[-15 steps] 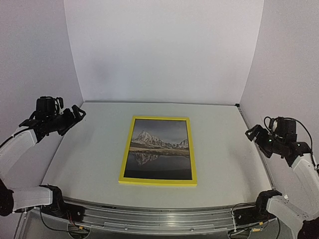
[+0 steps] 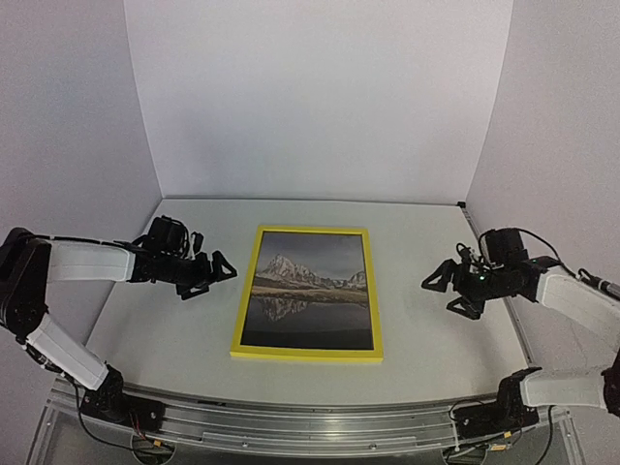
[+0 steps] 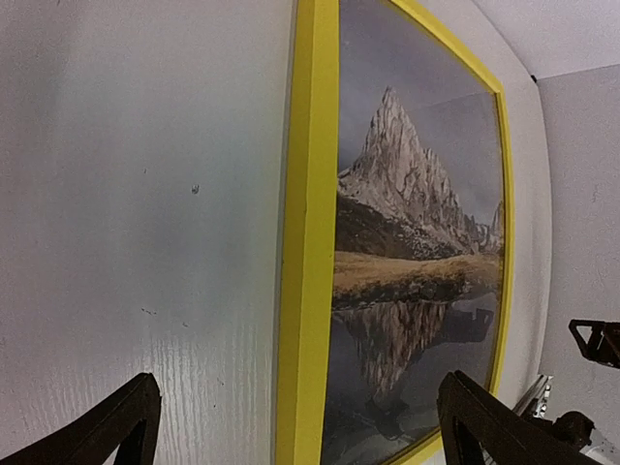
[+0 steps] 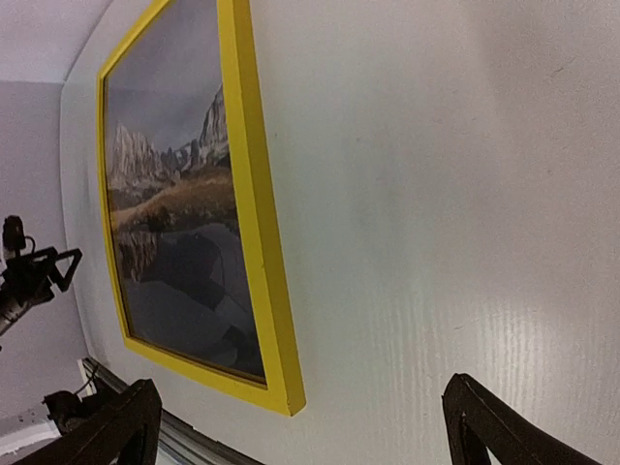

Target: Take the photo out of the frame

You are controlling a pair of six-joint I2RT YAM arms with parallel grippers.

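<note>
Yellow frame [image 2: 306, 353] lies flat mid-table, portrait, face up; photo [image 2: 310, 291] still inside it: snowy peak mirrored in dark lake, grey sky

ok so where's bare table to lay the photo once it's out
Free patches: the far strip between the frame and the back wall, and the near strip between the frame and the front edge of the table. Beside the frame it is roomier, though the open left gripper hangs at its left side, the open right gripper at its right.
</note>
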